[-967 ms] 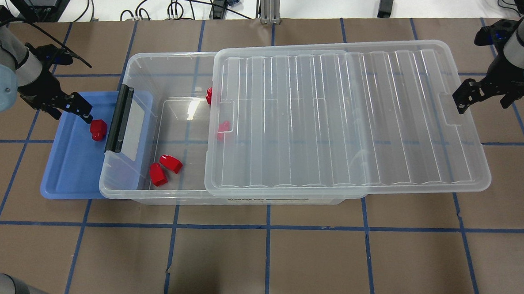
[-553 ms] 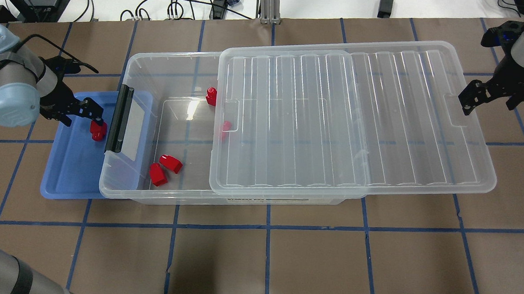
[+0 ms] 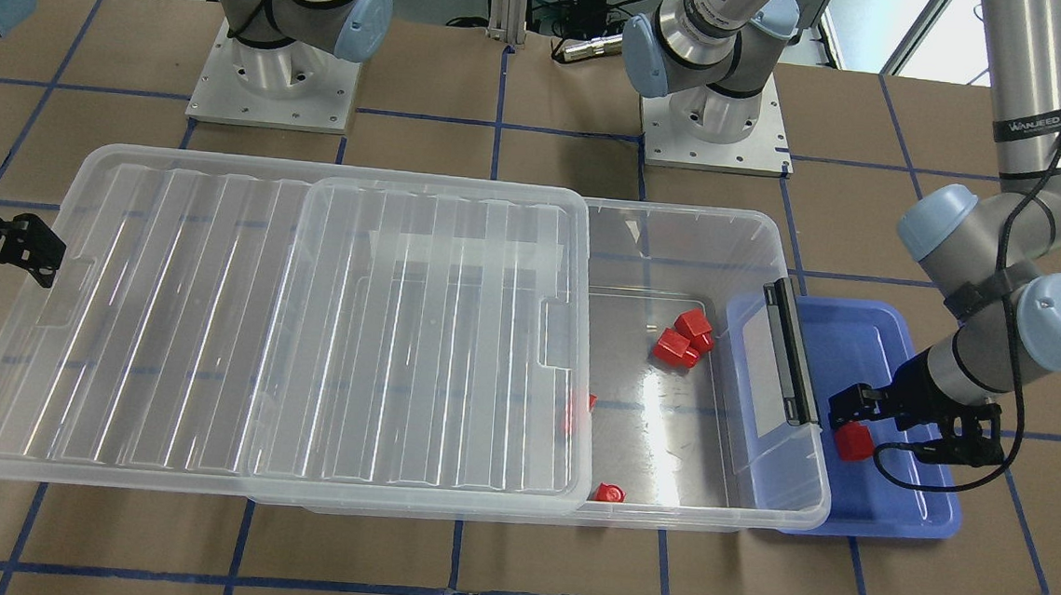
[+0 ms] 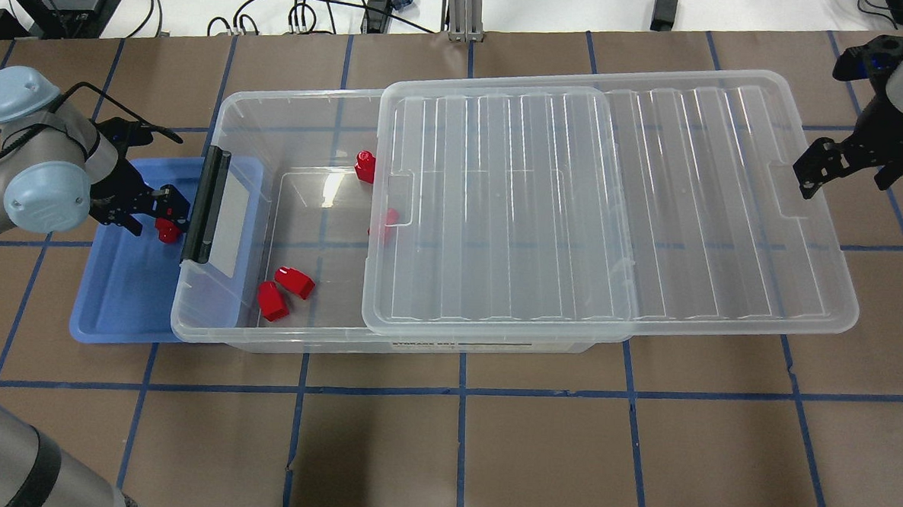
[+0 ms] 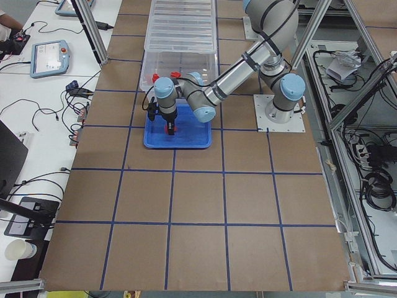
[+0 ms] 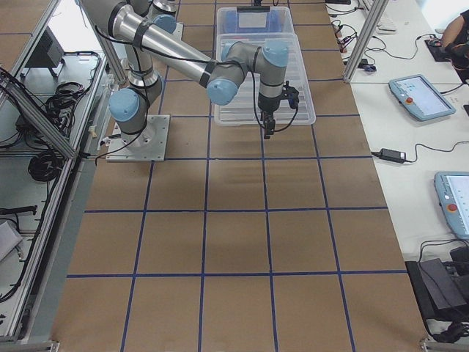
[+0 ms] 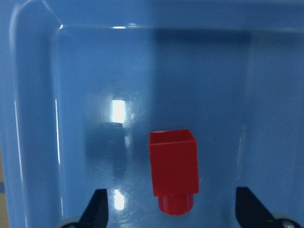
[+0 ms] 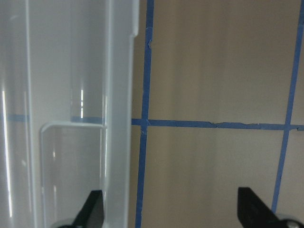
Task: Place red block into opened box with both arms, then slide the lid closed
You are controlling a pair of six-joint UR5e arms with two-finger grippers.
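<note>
A red block lies on its side in the blue tray, left of the box. My left gripper hangs open just over it, one finger on each side; the overhead view shows the gripper at the block. The clear lid covers the box's right part and overhangs its right end, leaving the left part uncovered. My right gripper stands open at the lid's right edge, near its handle notch, holding nothing.
Several more red blocks lie inside the box, one at the far wall. The box's black handle overlaps the blue tray. Cables and a metal post lie beyond the far table edge.
My left gripper has moved down over the red block in the tray. The lid and my right gripper have both shifted a little to the right.
</note>
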